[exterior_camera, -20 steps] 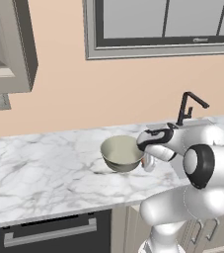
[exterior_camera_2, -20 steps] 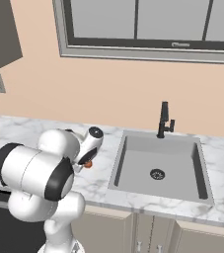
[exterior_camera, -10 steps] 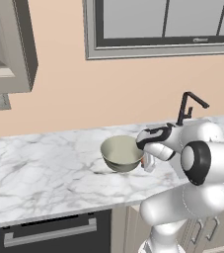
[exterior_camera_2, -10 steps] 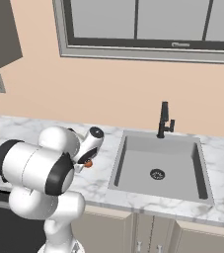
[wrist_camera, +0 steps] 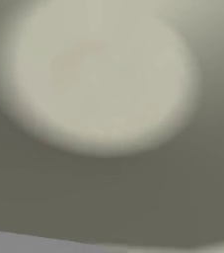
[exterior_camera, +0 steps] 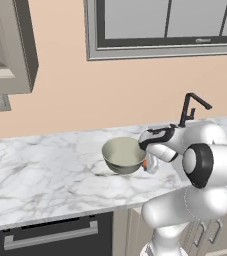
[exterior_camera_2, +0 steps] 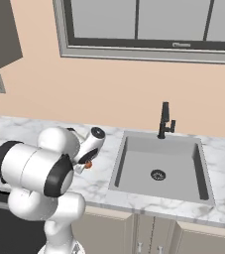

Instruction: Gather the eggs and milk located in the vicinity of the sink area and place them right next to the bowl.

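The grey-beige bowl (exterior_camera: 121, 154) stands on the marble counter (exterior_camera: 45, 180). My gripper (exterior_camera: 146, 164) hangs low against the bowl's right side, and white hand parts cover its fingers. A small orange-brown egg (exterior_camera: 144, 163) peeks out between the hand and the bowl, at counter height. In the right base view the same egg (exterior_camera_2: 88, 164) shows just under the gripper (exterior_camera_2: 85, 166). Up close in the hand view is the bowl's blurred pale surface (wrist_camera: 103, 79). The milk is out of view. The sink (exterior_camera_2: 158, 171) lies to the right.
A slim black faucet (exterior_camera_2: 164, 120) rises behind the grey basin. Below the counter's front edge sits a dark oven front (exterior_camera: 50, 235). The wall and a window run along the back, and a wall cabinet (exterior_camera: 7, 45) hangs at the upper left.
The hand has barely shifted beside the bowl. The orange-brown egg stays in the same spot at the fingertips.
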Controlling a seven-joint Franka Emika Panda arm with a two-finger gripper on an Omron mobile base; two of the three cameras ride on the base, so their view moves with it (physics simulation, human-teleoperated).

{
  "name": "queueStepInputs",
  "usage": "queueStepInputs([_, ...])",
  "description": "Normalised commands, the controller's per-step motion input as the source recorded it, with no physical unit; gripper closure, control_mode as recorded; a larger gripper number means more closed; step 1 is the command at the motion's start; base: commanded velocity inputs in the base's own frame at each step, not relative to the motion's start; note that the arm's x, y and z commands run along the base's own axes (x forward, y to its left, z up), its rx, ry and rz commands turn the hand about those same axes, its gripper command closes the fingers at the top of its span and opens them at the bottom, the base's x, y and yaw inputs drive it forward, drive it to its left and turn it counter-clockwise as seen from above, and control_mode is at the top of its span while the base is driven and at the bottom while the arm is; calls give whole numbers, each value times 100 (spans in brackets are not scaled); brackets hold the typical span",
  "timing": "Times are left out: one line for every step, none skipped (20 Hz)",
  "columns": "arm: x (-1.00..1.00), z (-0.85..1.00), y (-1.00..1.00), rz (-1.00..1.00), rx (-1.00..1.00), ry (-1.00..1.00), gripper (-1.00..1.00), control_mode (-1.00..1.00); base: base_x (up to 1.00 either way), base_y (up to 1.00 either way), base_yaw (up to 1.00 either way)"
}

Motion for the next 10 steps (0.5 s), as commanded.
queueStepInputs([0,26,-4,0,0,-5,-100,-100,0,0,0])
queueStepInputs([0,31,-12,0,0,-6,-100,-100,0,0,0])
queueStepInputs([0,34,-12,0,0,-5,-100,-100,0,0,0])
queueStepInputs([0,32,-11,0,0,-6,-100,-100,0,0,0])
queueStepInputs([0,30,-14,0,0,-7,-100,-100,0,0,0])
queueStepInputs([0,29,-16,0,0,-6,-100,-100,0,0,0])
queueStepInputs([0,32,-18,0,0,-7,-100,-100,0,0,0])
queueStepInputs([0,34,-21,0,0,-6,-100,-100,0,0,0])
queueStepInputs([0,36,-22,0,0,-6,-100,-100,0,0,0])
queueStepInputs([0,39,-31,0,0,-5,-100,-100,0,0,0])
